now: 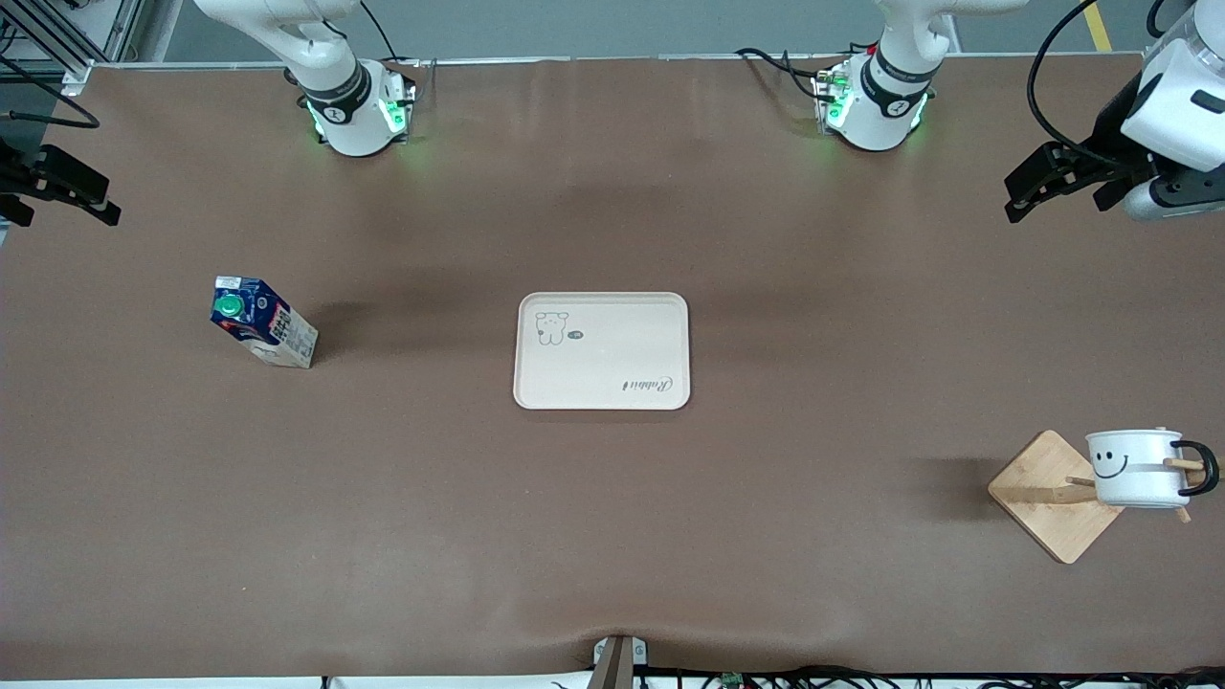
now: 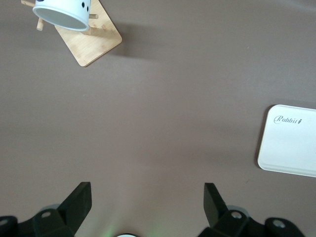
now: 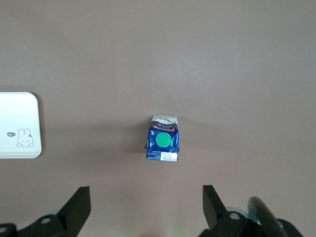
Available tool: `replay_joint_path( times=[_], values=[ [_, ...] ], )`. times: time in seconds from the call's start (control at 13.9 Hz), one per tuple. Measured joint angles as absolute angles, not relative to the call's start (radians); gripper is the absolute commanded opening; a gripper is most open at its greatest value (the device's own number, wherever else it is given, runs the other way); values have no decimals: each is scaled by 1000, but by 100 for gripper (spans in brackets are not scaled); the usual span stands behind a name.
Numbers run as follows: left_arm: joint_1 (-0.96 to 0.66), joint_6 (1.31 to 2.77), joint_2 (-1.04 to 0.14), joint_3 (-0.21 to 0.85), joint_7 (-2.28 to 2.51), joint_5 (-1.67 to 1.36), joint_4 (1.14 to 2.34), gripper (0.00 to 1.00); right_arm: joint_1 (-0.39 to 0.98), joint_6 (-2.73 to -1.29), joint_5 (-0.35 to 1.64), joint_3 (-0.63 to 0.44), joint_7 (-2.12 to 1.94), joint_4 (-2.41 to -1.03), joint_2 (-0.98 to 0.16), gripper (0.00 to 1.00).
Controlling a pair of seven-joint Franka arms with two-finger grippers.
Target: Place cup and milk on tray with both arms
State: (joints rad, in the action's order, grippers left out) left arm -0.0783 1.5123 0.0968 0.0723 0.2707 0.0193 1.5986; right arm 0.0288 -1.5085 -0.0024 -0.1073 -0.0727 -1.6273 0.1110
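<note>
The cream tray (image 1: 603, 350) lies flat at the table's middle. The milk (image 1: 260, 322) stands at the right arm's end of the table, its green cap up. It shows in the right wrist view (image 3: 164, 139), with a tray corner (image 3: 17, 123). The cup (image 1: 1134, 466) hangs on a wooden stand at the left arm's end, nearer the front camera than the tray. The left wrist view shows the cup (image 2: 59, 12) and a tray end (image 2: 291, 148). My left gripper (image 1: 1053, 196) (image 2: 147, 190) is open and empty, high above the table. My right gripper (image 1: 57, 206) (image 3: 146, 192) is open and empty, high above the table.
The cup's stand has a square wooden base (image 1: 1053, 498) and wooden pegs. It shows in the left wrist view (image 2: 94, 42). Brown table surface (image 1: 612, 536) spreads around the tray. A small bracket (image 1: 617, 660) sits at the table's near edge.
</note>
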Motion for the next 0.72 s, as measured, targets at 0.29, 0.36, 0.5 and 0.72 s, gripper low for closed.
replay_joint_path(
  times=[0.29, 0.36, 0.5, 0.72],
  values=[
    [-78, 1512, 97, 73, 271, 19, 1599, 100, 29, -1510, -3, -108, -73, -1627, 109, 100],
    [-78, 1512, 97, 72, 271, 19, 1599, 100, 29, -1511, -3, -108, -73, -1627, 108, 100],
    [-77, 1512, 96, 71, 271, 19, 1599, 100, 29, -1513, -3, -109, -73, -1626, 105, 100],
    [-65, 1512, 93, 69, 271, 25, 1599, 100, 29, -1513, -3, -109, -73, -1609, 80, 100]
  ],
)
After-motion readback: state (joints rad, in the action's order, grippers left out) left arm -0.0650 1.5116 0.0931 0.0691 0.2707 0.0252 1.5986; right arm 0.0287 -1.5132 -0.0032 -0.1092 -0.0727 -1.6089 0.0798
